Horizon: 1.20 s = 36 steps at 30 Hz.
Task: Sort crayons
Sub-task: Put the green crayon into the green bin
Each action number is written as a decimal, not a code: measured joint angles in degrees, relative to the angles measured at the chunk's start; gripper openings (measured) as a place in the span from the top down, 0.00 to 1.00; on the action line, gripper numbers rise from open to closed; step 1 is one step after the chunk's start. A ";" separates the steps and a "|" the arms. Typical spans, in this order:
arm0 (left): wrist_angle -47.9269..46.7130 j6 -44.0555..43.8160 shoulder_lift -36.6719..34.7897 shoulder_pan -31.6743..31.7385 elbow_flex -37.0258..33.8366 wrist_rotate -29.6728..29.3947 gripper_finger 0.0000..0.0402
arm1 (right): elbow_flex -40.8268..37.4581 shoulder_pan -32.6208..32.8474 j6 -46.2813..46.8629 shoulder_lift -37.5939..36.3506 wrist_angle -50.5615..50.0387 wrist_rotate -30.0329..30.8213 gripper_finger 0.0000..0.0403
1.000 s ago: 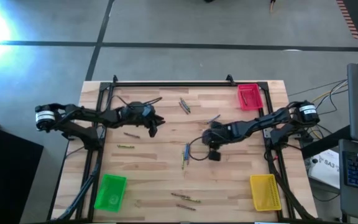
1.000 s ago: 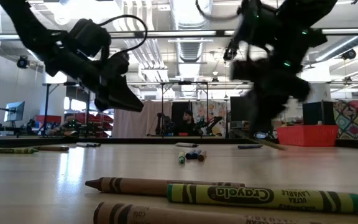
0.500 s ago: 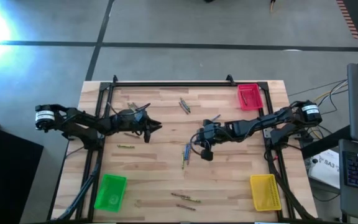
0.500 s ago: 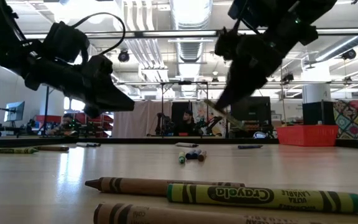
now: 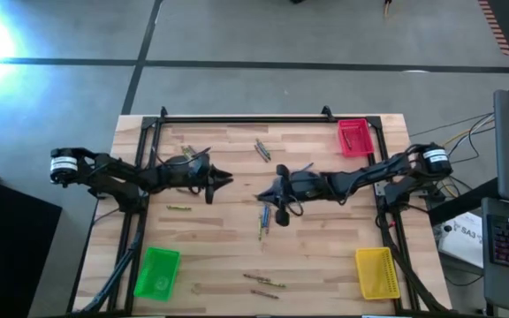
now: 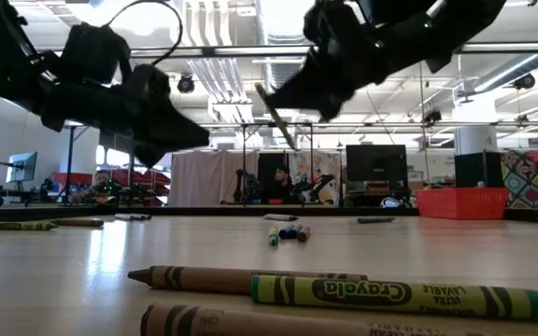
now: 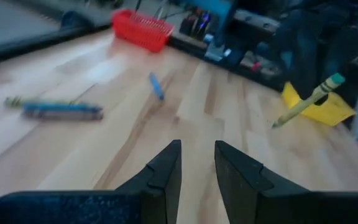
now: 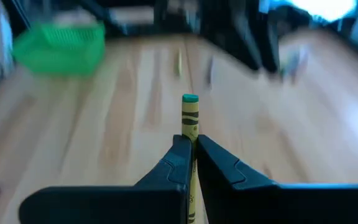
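**Right arm swings its crayon toward table centre**

Over the last second the right gripper [image 5: 267,193] has travelled from about 3 o'clock of table centre to nearly the centre itself, climbing as it went. In the low view it now rides high, where a second ago it hung close to the light wooden plank table [image 5: 228,265]. Its fingers are clamped tight on a thin yellow-green paper-wrapped crayon with a green tip [image 8: 190,118], which juts out past the fingertips. The slim green plastic basket tray [image 8: 59,42] lies ahead of it in the right wrist view, at 7 o'clock on the table. That suggests a carry toward that tray, though the drop-off is a guess.

The left gripper [image 5: 222,178] has moved only slightly and stays at roughly 9 o'clock of centre. Its jaws are slightly parted and hold nothing.

Other loose crayons are spread over the table:
- a small blue and green cluster [image 5: 263,218] just below centre
- a few [image 5: 262,283] near the 6 o'clock edge
- one inside the red plastic tray [image 5: 353,138] at 2 o'clock

The yellow plastic tray [image 5: 376,272] sits at 5 o'clock.

On the nearest green crayon [image 6: 395,294] in the low view the wrapper reads "Crayola", with "ULTRA" legible in the smaller print to its right; the rest is too small to read.
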 joint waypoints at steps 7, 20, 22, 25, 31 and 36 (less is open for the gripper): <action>12.18 6.57 0.91 -6.83 0.00 -0.40 0.72 | -1.48 -0.30 -2.91 6.58 27.49 0.02 0.97; 13.91 10.62 2.58 -9.63 0.00 -1.55 0.47 | 2.48 -1.90 -0.94 13.94 34.89 0.00 0.97; 13.88 10.62 2.58 -9.60 0.38 0.75 0.48 | 3.55 -1.91 -1.38 14.44 34.91 0.02 0.97; 14.12 10.46 2.95 -9.64 1.63 3.15 0.49 | 4.53 -1.90 -1.80 14.73 34.93 -0.02 0.97; 13.86 9.12 5.05 -9.65 3.33 3.26 0.58 | 4.81 -1.90 -0.81 14.78 34.66 -0.44 0.97; 13.93 9.07 7.43 -9.63 5.02 6.00 0.72 | 4.81 -1.90 -0.88 14.78 34.49 -0.44 0.97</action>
